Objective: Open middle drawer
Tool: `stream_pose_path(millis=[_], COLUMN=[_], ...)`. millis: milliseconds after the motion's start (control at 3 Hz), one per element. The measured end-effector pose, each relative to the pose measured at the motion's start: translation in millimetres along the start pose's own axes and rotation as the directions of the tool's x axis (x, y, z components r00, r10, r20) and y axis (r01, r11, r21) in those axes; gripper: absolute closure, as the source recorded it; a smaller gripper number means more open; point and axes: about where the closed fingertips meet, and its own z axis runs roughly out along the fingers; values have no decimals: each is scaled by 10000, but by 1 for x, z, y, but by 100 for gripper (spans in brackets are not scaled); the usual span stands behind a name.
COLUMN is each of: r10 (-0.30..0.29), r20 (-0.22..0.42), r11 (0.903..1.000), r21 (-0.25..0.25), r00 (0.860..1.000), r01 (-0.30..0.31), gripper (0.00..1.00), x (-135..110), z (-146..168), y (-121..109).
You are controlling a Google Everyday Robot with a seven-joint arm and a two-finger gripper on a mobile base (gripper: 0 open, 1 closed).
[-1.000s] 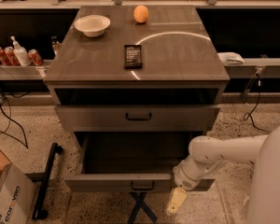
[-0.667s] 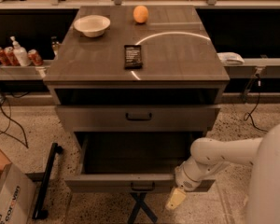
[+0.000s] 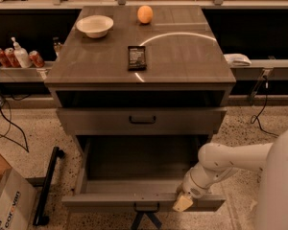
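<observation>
obs: middle drawer is found pulled well out of the cabinet, its empty interior exposed and its front standing far forward of the drawer above. that upper front is seen shut or nearly so, with its own handle untouched.

gripper is located low at the right, against the top edge of the middle drawer front, to the right of the loop handle and apart from it. the gripper is partly open, not clamped on the front edge; whether it is merely resting on it or clear of it cannot be told. the arm is seen reaching in from the right side.

on the cabinet top a bowl, an orange and a dark packet are noted, all well clear of the work.

step: the pull is judged to be at its end; the drawer reads as open, so the task is taken as essentially done.

next: only a withdrawal is called for. the withdrawal should be made up and back toward the right, so that the front is not nudged inward. care is advised at the front's right corner, which lies close to the wrist.
</observation>
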Motion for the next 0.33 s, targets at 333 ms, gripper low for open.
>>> stream_pose_path(millis=[333], r10=[826], r20=[16], r11=[9961], r21=[-297], r00=[9966], r01=[-825], gripper=[21], x=[15], z=[3], y=[23])
